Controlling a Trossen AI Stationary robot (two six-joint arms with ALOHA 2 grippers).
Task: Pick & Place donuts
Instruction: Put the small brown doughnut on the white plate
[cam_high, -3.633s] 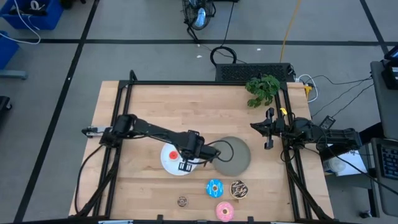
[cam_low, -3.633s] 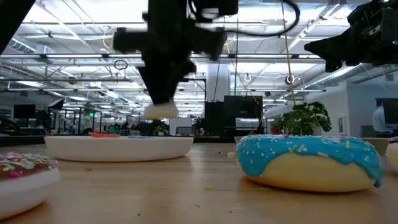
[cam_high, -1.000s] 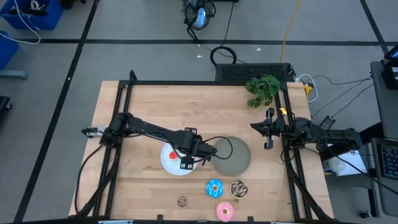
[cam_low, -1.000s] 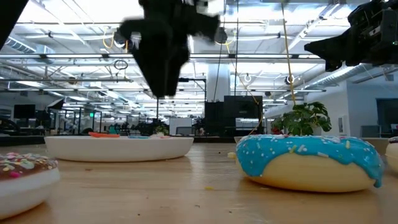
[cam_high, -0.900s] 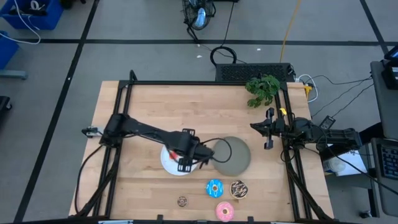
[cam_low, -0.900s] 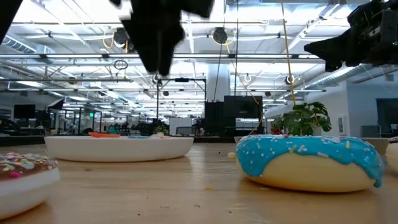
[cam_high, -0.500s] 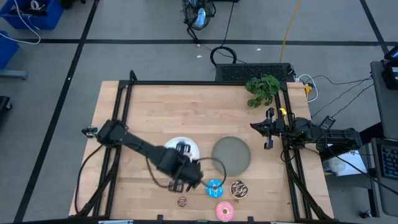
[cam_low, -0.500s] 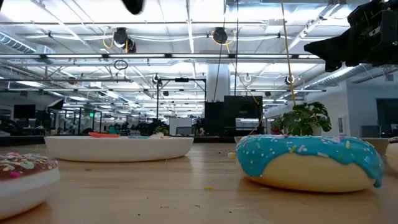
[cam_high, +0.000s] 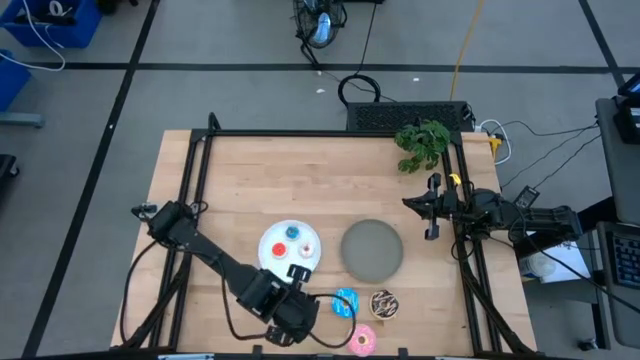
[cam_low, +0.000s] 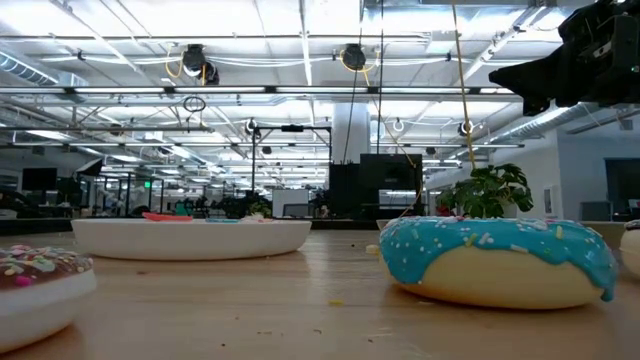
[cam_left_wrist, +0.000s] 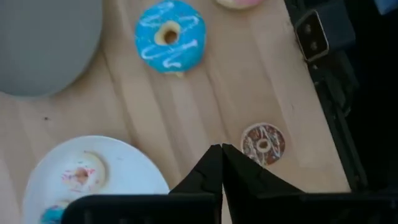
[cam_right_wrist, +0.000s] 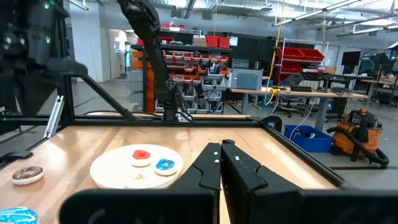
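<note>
Left gripper (cam_left_wrist: 222, 150) hangs over the front strip of the light wooden table (cam_high: 260, 180), fingers pressed together, nothing held. Right gripper (cam_right_wrist: 221, 149) is parked at the table's right edge, fingers also together.

- Round white plate (cam_left_wrist: 118, 163): near the left fingertips on one side, already carrying three tiny rings. The whitish-pink one (cam_left_wrist: 79, 176) is nearest. A low carry over the rim could knock it.
- Round grey plate (cam_left_wrist: 43, 43): well beyond the tips, no risk.
- Blue-iced ring donut (cam_left_wrist: 170, 35): ahead of the tips, well apart. Only an overshoot would hit it.
- Tiny brown sprinkled ring donut (cam_left_wrist: 263, 144): probably the next pick. It lies flat just beside the tips on the side away from the white plate, not between them.

Main risks, as I judge them:
- Coming down without parting the fingers and centring first would shove the brown ring toward the black frame rail (cam_left_wrist: 336, 112) at the table edge.
- The ring is thin and flat, so an off-centre pinch could squirt it out.
</note>
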